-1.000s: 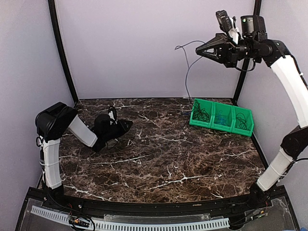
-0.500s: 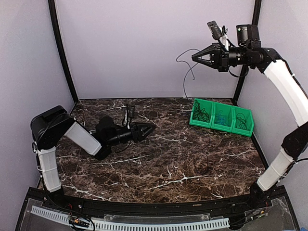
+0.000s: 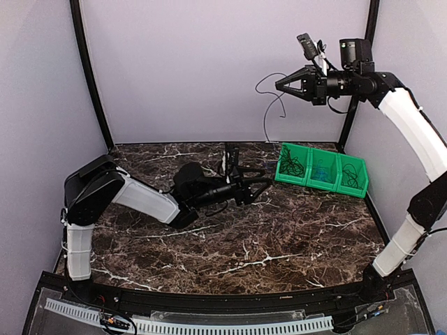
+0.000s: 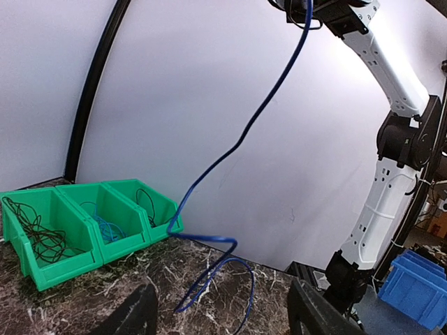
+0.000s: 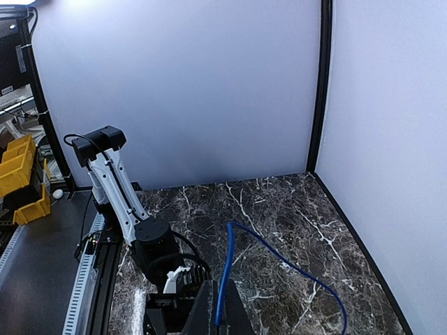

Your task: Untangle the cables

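Top view: right claw [image 3: 279, 84] pinches the blue cable [image 4: 245, 132] high; left claw [image 3: 266, 177], spread wide, should grab its loop gently.

Pale lilac walls [image 3: 181, 70] with black corner posts [image 3: 92, 77] enclose a dark marble tabletop [image 3: 293, 237].

The blue cable [image 4: 241, 139] runs out past the top edge; both left fingers [image 4: 314, 310] are cut by the bottom edge.

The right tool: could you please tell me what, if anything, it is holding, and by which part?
The right tool is shut on a blue cable, pinched at its raised top; the rest hangs to the table.
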You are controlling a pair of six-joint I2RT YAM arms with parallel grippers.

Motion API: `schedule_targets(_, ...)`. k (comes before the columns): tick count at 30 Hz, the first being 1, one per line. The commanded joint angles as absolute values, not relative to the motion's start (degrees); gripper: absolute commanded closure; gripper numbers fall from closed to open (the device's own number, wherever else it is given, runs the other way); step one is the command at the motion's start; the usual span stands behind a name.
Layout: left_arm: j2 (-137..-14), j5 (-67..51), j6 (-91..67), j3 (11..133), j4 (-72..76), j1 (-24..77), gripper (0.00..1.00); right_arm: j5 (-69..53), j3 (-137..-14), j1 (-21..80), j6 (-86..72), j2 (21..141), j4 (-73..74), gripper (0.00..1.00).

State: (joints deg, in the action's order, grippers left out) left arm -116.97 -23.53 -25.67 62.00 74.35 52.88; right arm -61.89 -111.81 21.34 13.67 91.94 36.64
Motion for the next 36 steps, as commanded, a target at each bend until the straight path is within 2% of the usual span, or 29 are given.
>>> schedule_targets(1,-120.64,-23.08,-23.34,69.2,68.2,54.9,0.34,-62.27,-110.89,21.18,12.16,92.09,33.85,1.0)
schedule_targets(6,-124.1,-15.29,-24.4,74.2,63.53,55.29,0.37,-62.6,-110.51,21.18,11.82,91.54,33.73,1.0)
schedule_targets(10,-124.74,-14.1,-25.2,74.23,65.24,54.8,0.52,-61.63,-110.07,21.17,12.71,90.92,34.25,1.0)
schedule_targets(12,-124.73,-14.69,-26.17,73.47,67.8,54.27,0.62,-61.61,-109.39,21.15,12.86,90.67,34.23,1.0)
schedule_targets(14,-124.54,-15.17,-27.74,72.62,70.31,53.27,0.82,-61.46,-109.0,21.06,12.99,90.58,34.19,1.0)
schedule_targets(15,-124.41,-15.19,-28.78,72.21,71.14,52.96,0.87,-61.2,-108.95,20.83,12.98,90.49,34.31,1.0)
schedule_targets(16,-123.83,-14.67,-29.2,70.92,72.81,52.28,0.97,-60.57,-108.97,20.3,12.97,90.38,34.28,1.0)
schedule_targets(18,-122.13,-13.83,-29.9,68.2,74.6,51.13,1.0,-58.44,-108.53,18.35,12.96,89.86,34.09,1.0)
schedule_targets(21,-118.47,-12.87,-28.86,62.09,75.74,49.57,1.0,-52.59,-104.73,13.23,11.91,87.95,31.65,1.0)
schedule_targets(26,-107.5,-13.16,-25.68,52.98,75.59,45.59,1.0,-34.27,-91.25,3.75,11.53,82.69,26.5,1.0)
schedule_targets(30,-99.55,-11.61,-19.42,49.59,69.19,44.54,1.0,-30.29,-78.73,0.53,15.46,79.9,25.7,1.0)
schedule_targets(31,-98.01,-11.45,-18.59,49.6,67.39,44.49,1.0,-30.82,-76.86,0.53,17.0,79.89,26.76,0.97)
schedule_targets(34,-96.62,-12.47,-15.56,51.93,63.33,44.47,1.0,-36.94,-73.98,0.53,23.59,80.57,33.89,0.77)
schedule_targets(35,-96.53,-14.48,-13.21,55.04,58.84,44.54,1.0,-44.15,-74.0,0.78,31.35,79.67,41.84,0.61)
schedule_targets(36,-96.8,-15.75,-12.54,55.91,56.19,44.51,1.0,-45.88,-74.07,1.45,33.78,78.78,43.8,0.55)
